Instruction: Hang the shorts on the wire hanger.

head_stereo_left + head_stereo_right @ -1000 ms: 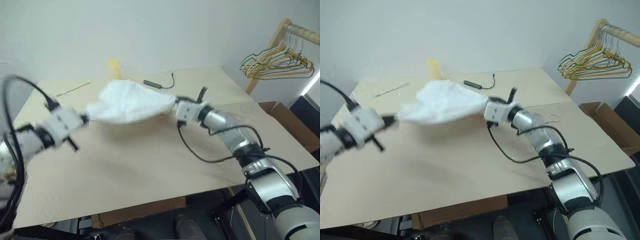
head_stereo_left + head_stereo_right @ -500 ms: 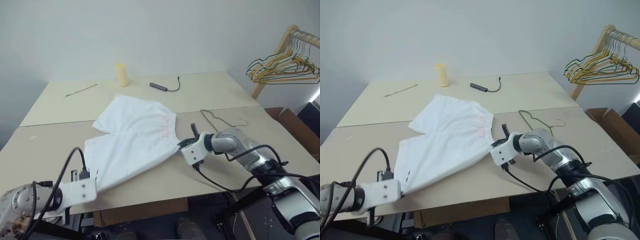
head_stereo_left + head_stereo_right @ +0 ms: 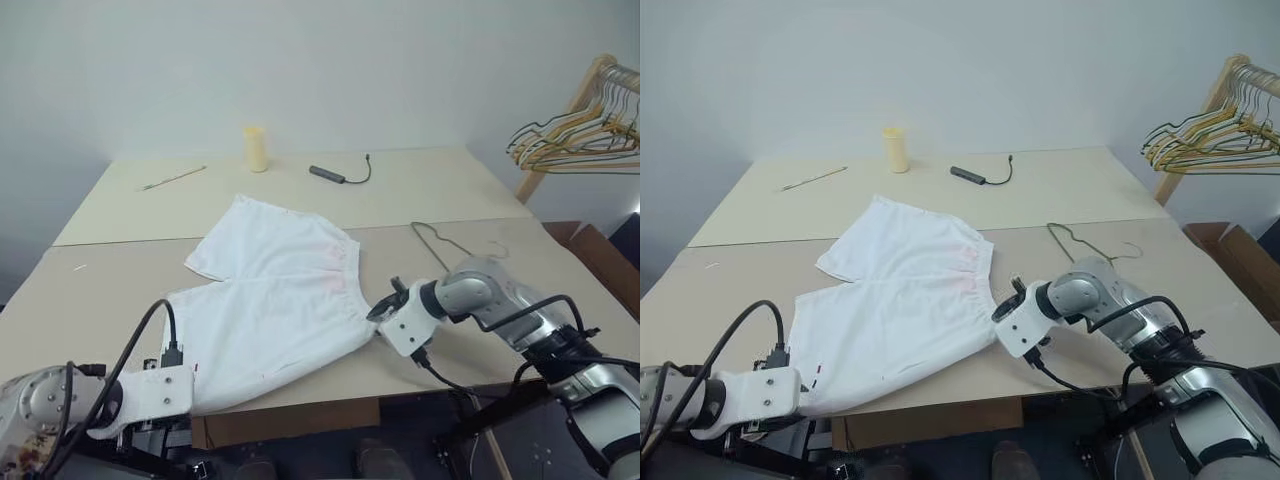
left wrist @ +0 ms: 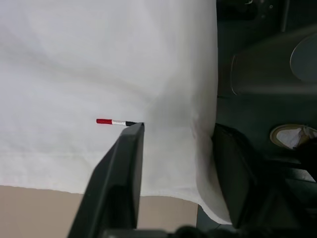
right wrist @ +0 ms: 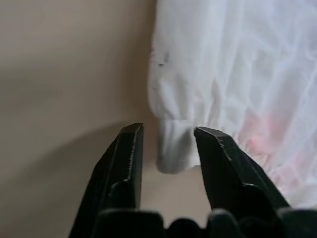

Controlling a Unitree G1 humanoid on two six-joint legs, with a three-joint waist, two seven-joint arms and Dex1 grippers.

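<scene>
The shorts (image 3: pixel 275 300) lie flat on the table (image 3: pixel 420 190), both grippers' jaws apart w/ nothing held — light, limp cloth, so prob. best pinched at the waistband to feed onto the wire hanger (image 3: pixel 455 243) nearby.

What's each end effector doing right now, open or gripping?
Left end effector: open, fingers apart over the shorts hem at the table edge.
Right end effector: open, a waistband corner between the fingers, not clamped.

Soft white cloth shorts (image 3: pixel 275 300) on matt beige table (image 3: pixel 420 190)
</scene>
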